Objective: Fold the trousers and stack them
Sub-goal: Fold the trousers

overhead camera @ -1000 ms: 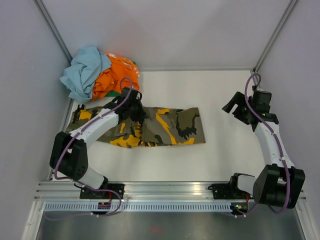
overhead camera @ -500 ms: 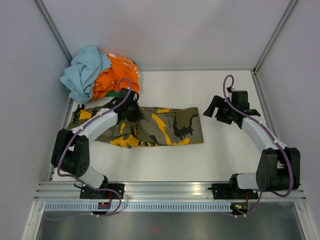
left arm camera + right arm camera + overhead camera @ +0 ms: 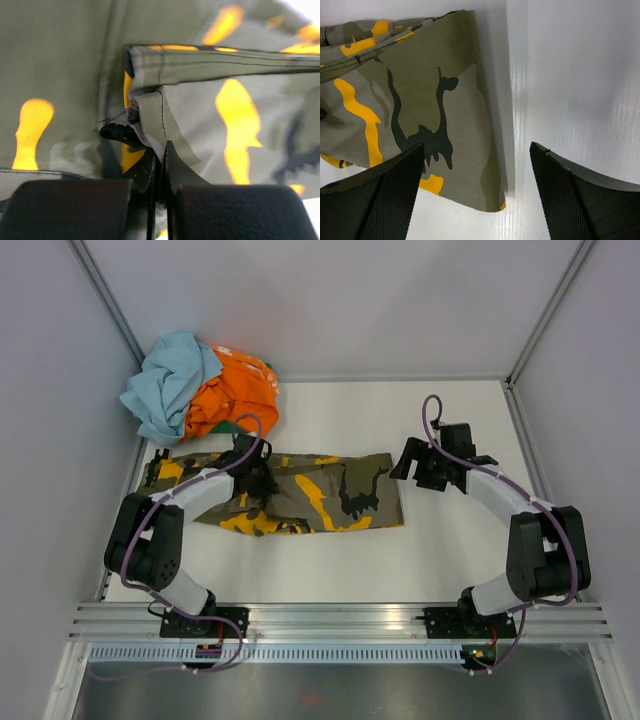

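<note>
Top external view: the long cargo trousers in olive, black, grey and orange-yellow camouflage cloth (image 3: 330, 495) are seen lying on the white table (image 3: 440, 560), left of its middle, spread as a flat band running left to right. The folding step is judged to be in hand. The cloth appears doubled once lengthwise, and nothing is stacked yet.

The left gripper (image 3: 252, 472) is set on the middle of the band, about halfway along its length. In the left wrist view its fingers (image 3: 75, 210) are pressed together, and a seamed fold of the cloth is pinched between them. The right gripper (image 3: 408, 462) is held just beside the far right corner of the band. In the right wrist view its fingers are spread wide, with nothing gripped.

For the next move, the right fingers would need to be lowered onto that right end and closed on every layer, so that it can be carried leftwards over the rest once the left pinch is let go and a new grip is taken.

One pair of trousers is counted, with two arms and two grippers. One heap of other clothes (image 3: 200, 390) is counted in the far left corner. In it a light blue garment (image 3: 165, 380), an orange garment (image 3: 235, 390) and a sliver of green cloth (image 3: 228, 426) are told apart, and what lies beneath cannot be told
</note>
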